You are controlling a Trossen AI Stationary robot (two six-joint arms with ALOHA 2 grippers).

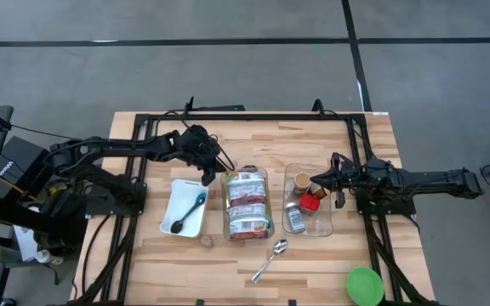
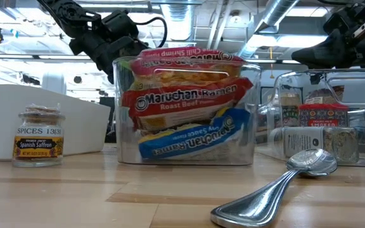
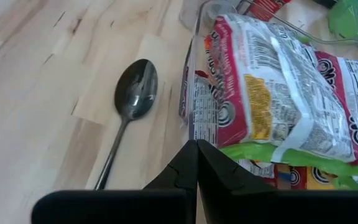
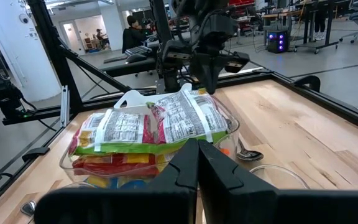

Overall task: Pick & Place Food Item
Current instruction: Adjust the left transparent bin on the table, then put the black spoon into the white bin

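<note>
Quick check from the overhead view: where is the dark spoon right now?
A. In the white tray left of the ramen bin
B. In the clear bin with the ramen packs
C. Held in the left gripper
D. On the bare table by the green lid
A. The dark spoon lies inside the white tray, just left of the ramen bin; the left gripper hovers shut above, holding nothing.

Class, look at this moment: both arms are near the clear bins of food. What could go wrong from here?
1. The left gripper, shut, hangs by the ramen bin; packets bulge above its rim and could snag or spill.
2. The right gripper, shut, sits over crowded spice jars; it may topple them.
</note>
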